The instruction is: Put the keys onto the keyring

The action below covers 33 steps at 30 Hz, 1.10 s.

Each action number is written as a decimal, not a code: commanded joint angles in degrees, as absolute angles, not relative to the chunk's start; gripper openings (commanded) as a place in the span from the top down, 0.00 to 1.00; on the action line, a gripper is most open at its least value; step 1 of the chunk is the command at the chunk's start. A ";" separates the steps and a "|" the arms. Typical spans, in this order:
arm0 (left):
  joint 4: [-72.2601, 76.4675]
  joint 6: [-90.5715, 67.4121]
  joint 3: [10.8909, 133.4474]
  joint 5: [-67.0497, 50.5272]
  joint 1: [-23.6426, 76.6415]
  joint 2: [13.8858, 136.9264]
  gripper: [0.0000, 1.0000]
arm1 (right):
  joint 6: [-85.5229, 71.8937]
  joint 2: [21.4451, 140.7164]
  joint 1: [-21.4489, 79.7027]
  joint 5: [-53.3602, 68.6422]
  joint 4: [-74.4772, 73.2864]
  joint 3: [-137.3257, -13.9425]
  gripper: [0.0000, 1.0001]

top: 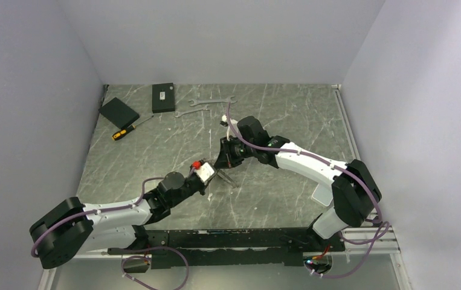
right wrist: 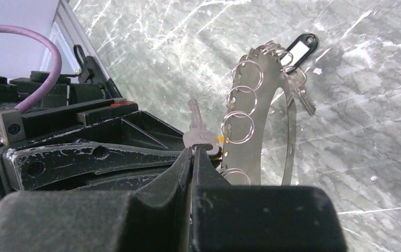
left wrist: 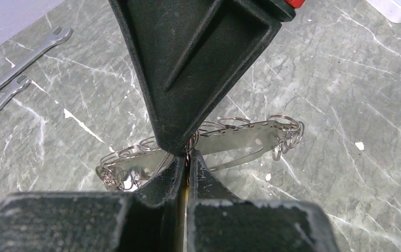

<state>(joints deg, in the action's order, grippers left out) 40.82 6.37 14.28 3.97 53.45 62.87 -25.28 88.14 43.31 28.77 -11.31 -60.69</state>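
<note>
The keyring (right wrist: 253, 149) is a flat silvery band loop with small split rings along its rim. It is held up above the table, and it also shows in the left wrist view (left wrist: 240, 137) and the top view (top: 228, 179). My left gripper (left wrist: 187, 160) is shut on its band, with a thin yellowish sliver between the jaws. My right gripper (right wrist: 194, 151) is shut on a small silver key (right wrist: 198, 134) that points up, right beside the ring's rim. Its black finger (left wrist: 187, 73) hangs just above the left jaws. Other keys (right wrist: 302, 94) with a black tag (right wrist: 300, 44) hang on the ring's far end.
Two long silver wrenches (top: 212, 101) (top: 193, 112) lie at the back, also in the left wrist view (left wrist: 19, 58). A yellow-handled screwdriver (top: 128, 129) and two black boxes (top: 119, 112) (top: 163, 97) lie back left. A white container (top: 323, 194) sits by the right arm.
</note>
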 commanded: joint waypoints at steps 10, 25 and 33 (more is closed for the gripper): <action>28.30 21.33 17.66 -4.07 53.62 54.54 1.00 | -13.34 91.58 44.46 36.64 -25.51 -68.07 1.00; 14.65 25.18 24.03 -3.93 54.83 54.33 1.00 | -9.93 92.73 44.12 37.87 -30.74 -71.51 0.63; 18.79 19.32 23.79 -0.94 54.92 55.82 1.00 | -15.26 88.55 42.43 33.11 -25.73 -68.40 0.42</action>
<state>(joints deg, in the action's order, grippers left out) 14.50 22.94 21.43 -3.05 54.48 55.00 -11.35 93.08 43.33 34.92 -30.11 -69.87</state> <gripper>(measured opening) 0.059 0.574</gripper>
